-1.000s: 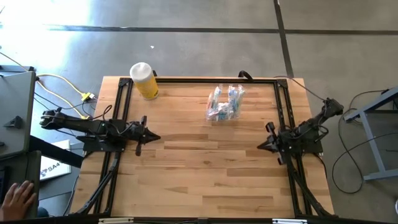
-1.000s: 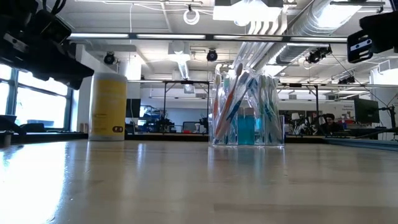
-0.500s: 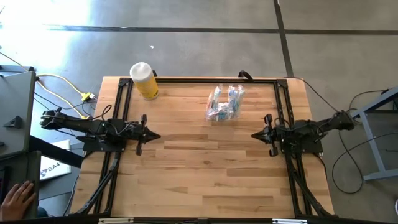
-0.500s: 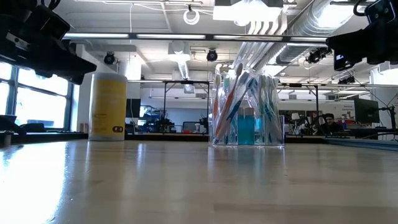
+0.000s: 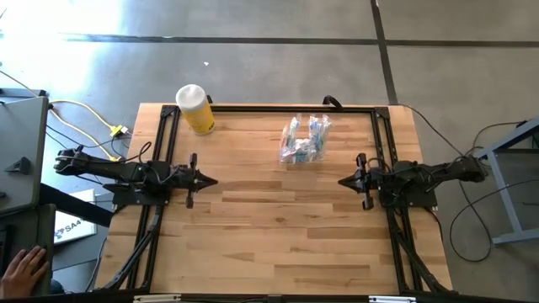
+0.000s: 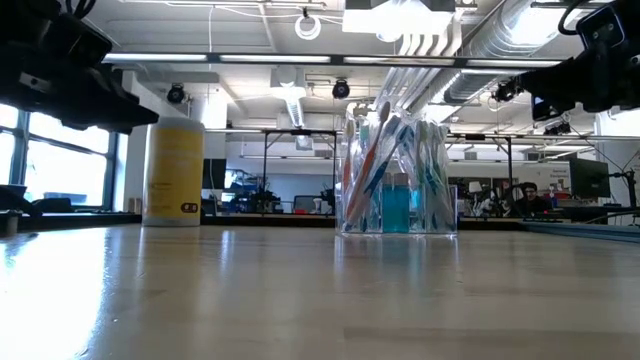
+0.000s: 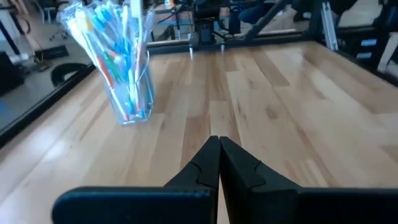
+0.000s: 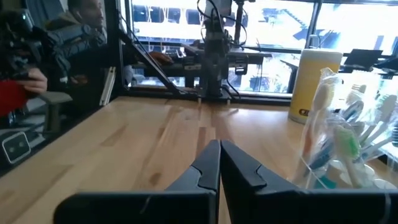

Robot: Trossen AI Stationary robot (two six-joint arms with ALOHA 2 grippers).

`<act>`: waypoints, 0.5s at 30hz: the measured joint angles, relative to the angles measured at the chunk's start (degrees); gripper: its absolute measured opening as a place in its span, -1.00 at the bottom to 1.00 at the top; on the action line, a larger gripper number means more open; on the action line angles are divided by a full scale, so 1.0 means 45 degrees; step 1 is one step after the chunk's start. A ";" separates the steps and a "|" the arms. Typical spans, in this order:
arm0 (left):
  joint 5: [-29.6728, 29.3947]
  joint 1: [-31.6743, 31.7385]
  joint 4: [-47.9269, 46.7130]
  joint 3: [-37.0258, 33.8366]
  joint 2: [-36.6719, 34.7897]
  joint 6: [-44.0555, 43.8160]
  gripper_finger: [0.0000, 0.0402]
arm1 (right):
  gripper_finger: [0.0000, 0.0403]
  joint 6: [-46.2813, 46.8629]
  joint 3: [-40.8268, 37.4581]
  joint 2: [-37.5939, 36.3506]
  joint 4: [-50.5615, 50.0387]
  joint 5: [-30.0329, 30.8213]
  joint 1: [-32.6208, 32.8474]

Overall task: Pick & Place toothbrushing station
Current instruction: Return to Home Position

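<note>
A small clear plastic cup (image 5: 304, 140) stands upright on its base at the table's far middle. It holds several slim teal, pink and white toothbrushes and teal tubes, as the low view (image 6: 396, 180), the left wrist view (image 7: 124, 68) and the right wrist view (image 8: 342, 146) also show. My left gripper (image 5: 212, 182) is shut and empty above the table's left side, pointing right. My right gripper (image 5: 342, 182) is shut and empty above the right side, pointing left. Both are nearer than the cup.
A yellow cylinder container (image 5: 196, 110) with a white top stands at the far left corner. Black frame rails (image 5: 165, 135) run along the table's left, far and right sides. A person's hand (image 5: 21, 268) shows off the table at the near left. Bare wood lies between the grippers.
My right arm has swung round and stretched out, and its gripper has gone up toward the table's far edge and a little left, now pointing level at the left arm. The left gripper has kept nearly still. The cup has not moved.
</note>
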 joint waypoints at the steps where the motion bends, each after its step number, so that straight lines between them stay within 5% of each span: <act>1: 0.0000 -0.0002 -0.0008 0.0000 0.0003 0.0203 -0.98 | -0.98 -0.0156 0.0000 0.0042 0.0001 -0.0026 0.0005; 15: 0.0005 -0.0002 0.0010 -0.0005 -0.0007 0.0559 -0.98 | -0.98 -0.0222 -0.0013 0.0130 -0.0008 -0.0035 0.0005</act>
